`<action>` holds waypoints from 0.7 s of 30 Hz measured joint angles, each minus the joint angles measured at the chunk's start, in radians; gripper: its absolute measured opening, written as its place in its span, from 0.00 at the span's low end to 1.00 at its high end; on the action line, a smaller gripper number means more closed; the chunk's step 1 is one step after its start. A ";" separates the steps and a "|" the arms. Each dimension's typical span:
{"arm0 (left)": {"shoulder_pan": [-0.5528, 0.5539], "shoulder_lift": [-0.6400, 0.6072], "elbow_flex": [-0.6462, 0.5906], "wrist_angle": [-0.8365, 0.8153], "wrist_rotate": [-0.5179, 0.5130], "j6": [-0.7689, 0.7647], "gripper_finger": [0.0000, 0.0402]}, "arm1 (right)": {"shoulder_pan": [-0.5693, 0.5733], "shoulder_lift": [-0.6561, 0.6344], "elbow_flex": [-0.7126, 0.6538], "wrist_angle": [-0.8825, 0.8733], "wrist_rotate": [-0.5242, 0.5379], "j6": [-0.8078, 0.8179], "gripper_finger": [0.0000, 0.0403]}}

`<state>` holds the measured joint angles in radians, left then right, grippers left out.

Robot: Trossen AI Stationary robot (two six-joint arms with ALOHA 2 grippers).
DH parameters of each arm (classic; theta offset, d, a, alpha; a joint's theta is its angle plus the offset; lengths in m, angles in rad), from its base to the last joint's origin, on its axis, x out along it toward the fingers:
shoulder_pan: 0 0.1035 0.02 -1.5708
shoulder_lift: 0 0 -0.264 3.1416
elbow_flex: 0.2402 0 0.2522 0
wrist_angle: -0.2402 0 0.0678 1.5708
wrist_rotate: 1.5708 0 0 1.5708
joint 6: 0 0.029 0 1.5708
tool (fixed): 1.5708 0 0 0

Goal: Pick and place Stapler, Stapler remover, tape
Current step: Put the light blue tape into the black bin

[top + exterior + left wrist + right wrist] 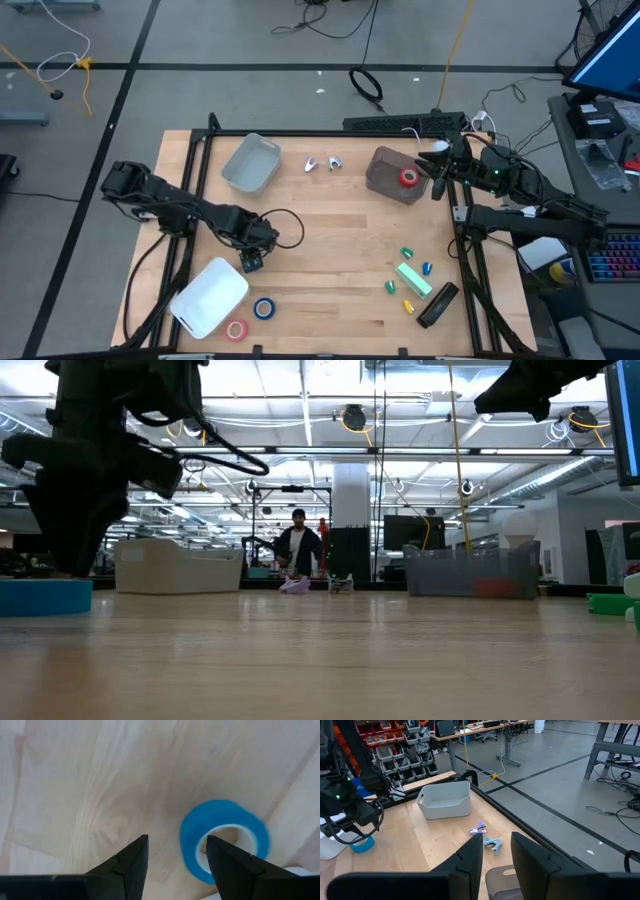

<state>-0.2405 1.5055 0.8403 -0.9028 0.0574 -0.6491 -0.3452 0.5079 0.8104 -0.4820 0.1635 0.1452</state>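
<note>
A blue tape roll (264, 308) lies flat on the table beside a red roll (236, 330), near the white bin (210, 296). Another red roll (409, 178) sits inside the dark clear bin (388, 175). My left gripper (252, 262) hovers open just far of the blue roll (225, 840), one fingertip (220, 851) showing in front of its hole, not touching. Two staple removers (311, 163) (334, 162) lie at the far side. A green stapler (413, 280) and a black stapler (437, 305) lie near right. My right gripper (437, 170) is open, above the dark bin's right edge.
A grey-blue bin (250, 163) stands at the far left. Small green, blue and yellow pieces (408, 254) lie around the green stapler. Bare wood spreads across the table's middle. A black frame rail (465, 240) runs along the right edge. A person (297, 550) stands far behind the table.
</note>
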 joint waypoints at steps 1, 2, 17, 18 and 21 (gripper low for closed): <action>0.000 0.000 -0.015 0.004 0.011 -0.005 0.50 | 0.000 0.000 0.000 0.000 0.000 0.000 0.23; 0.001 0.000 -0.030 0.020 0.029 -0.017 0.50 | 0.000 0.000 0.000 0.000 0.000 0.000 0.23; 0.007 0.000 -0.080 0.069 -0.007 -0.067 0.29 | 0.000 0.000 0.000 0.000 0.000 0.000 0.23; 0.011 0.000 -0.080 0.069 -0.016 -0.068 0.24 | 0.000 0.000 0.000 0.000 0.000 0.000 0.23; 0.028 -0.001 -0.079 0.070 -0.058 -0.068 0.09 | 0.000 0.000 0.000 0.000 0.000 0.000 0.23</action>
<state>-0.2121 1.5050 0.7609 -0.8330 -0.0002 -0.7168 -0.3450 0.5083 0.8104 -0.4820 0.1631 0.1452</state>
